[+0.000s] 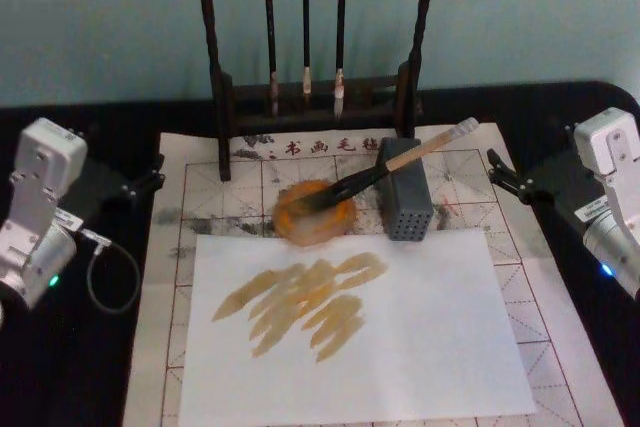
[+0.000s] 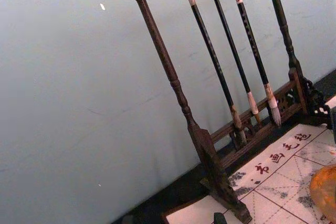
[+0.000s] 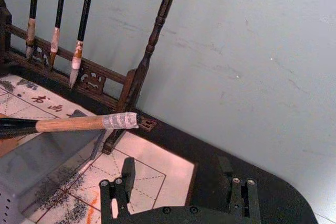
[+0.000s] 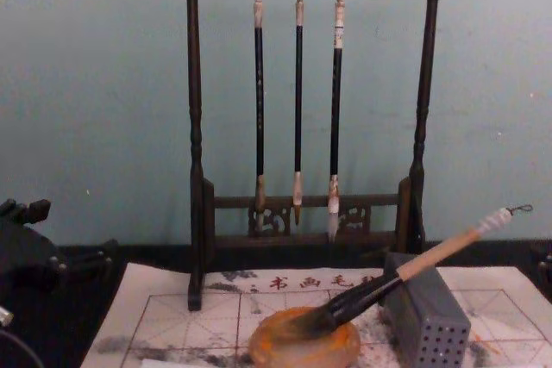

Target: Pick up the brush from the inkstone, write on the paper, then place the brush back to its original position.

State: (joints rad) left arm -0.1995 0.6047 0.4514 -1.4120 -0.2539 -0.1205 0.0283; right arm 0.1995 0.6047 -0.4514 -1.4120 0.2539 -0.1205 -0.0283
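Observation:
The brush [image 1: 400, 162] lies slanted, its dark bristles in the round orange-brown inkstone [image 1: 315, 214] and its wooden handle propped on the grey perforated block [image 1: 405, 205]. The white-wrapped end with its wire loop sticks up to the right in the chest view's brush [image 4: 414, 266]. The gridded paper [image 1: 170, 277] spreads under everything, with a plain white sheet [image 1: 400, 347] bearing ochre strokes on top. My left gripper [image 1: 152, 173] hangs open at the paper's left edge. My right gripper [image 1: 497, 171] [image 3: 176, 174] stands open at the right edge, a short way from the brush [image 3: 73, 124].
A dark wooden rack [image 1: 315, 97] with three thin black-handled brushes stands at the paper's far edge, against the pale wall. A cable loop [image 1: 110, 277] lies by the left arm. The black table shows on both sides of the paper.

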